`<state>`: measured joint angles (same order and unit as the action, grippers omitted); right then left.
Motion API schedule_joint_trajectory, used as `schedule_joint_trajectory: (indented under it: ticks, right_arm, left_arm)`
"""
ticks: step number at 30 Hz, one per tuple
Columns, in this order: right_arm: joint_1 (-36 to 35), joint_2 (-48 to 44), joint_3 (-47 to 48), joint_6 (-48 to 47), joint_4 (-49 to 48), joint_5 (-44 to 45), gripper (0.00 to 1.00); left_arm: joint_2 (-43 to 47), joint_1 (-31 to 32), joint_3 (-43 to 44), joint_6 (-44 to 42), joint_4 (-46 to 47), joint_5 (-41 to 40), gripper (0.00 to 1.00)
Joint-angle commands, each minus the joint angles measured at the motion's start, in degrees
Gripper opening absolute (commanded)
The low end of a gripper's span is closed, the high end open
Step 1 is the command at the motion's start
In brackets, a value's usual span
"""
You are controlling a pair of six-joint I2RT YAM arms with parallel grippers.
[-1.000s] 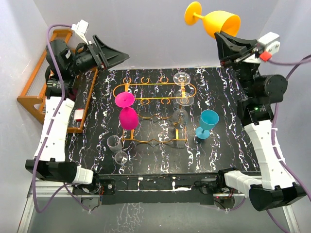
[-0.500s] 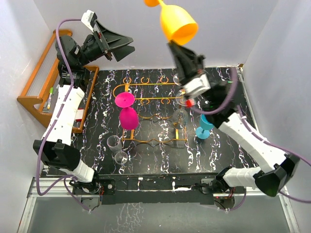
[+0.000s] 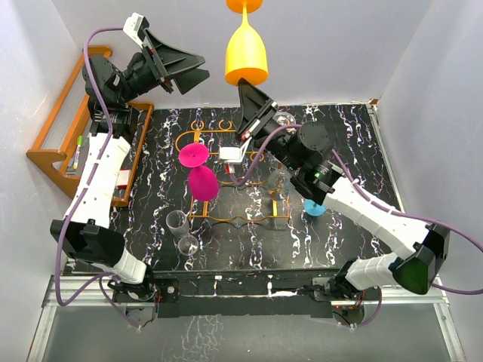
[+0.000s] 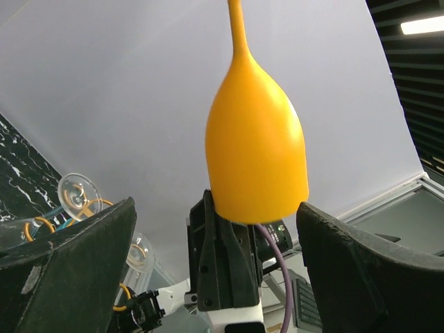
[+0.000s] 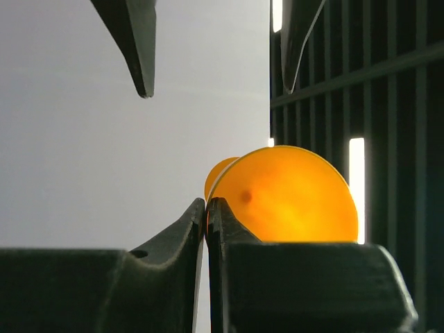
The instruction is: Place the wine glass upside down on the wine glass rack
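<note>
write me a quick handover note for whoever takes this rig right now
Right tool: shut on the rim of the orange glass, holding it bowl down and foot up, well above the wire rack.
Left tool: open, empty, raised beside the glass.
Done: the glass is lifted and turned over. A pink glass hangs on the rack's left side.
Left: lower the orange glass into a free slot, release, pull back.

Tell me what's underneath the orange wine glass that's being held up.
The right gripper, clamped on the downturned rim of the orange wine glass. Below it stands the wine glass rack; the right arm covers the rack's middle, so the loops there cannot be seen.
</note>
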<state>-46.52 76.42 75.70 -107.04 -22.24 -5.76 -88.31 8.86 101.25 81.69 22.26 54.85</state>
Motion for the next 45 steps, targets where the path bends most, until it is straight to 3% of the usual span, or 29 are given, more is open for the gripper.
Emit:
schedule_joint_trajectory:
  ticks: [1, 8, 17, 36, 41, 43, 45]
  right_arm:
    - [-2.9, -3.6, -0.9, -16.0, 6.0, 2.1, 0.08]
    - [-6.5, -5.2, -2.8, -22.1, 15.3, 5.0, 0.08]
    - [-9.2, -3.8, -1.8, -22.3, 16.2, 5.7, 0.08]
    - [-13.1, -1.7, 0.2, -22.2, 15.4, 8.6, 0.08]
    - [-13.7, -0.3, 1.3, -22.6, 17.4, 8.5, 0.08]
    - [-13.8, 0.1, 1.5, -22.5, 17.5, 8.6, 0.08]
    - [-13.8, 0.4, 1.6, -22.3, 17.4, 8.6, 0.08]
  left_arm:
    - [3.3, 0.3, -0.6, 1.0, 0.1, -0.2, 0.97]
    - [2.2, 0.2, 2.5, 0.6, -1.7, -2.6, 0.96]
    - [0.2, 0.4, 7.9, -0.1, -1.6, -4.0, 0.95]
    - [1.7, 1.0, 4.8, -6.6, -11.3, -4.5, 0.91]
    - [1.4, 2.3, 5.0, -5.8, -10.0, -4.7, 0.83]
    - [1.4, 2.8, 5.1, -5.8, -9.7, -4.8, 0.73]
    - [1.5, 3.2, 5.1, -5.9, -9.3, -4.6, 0.56]
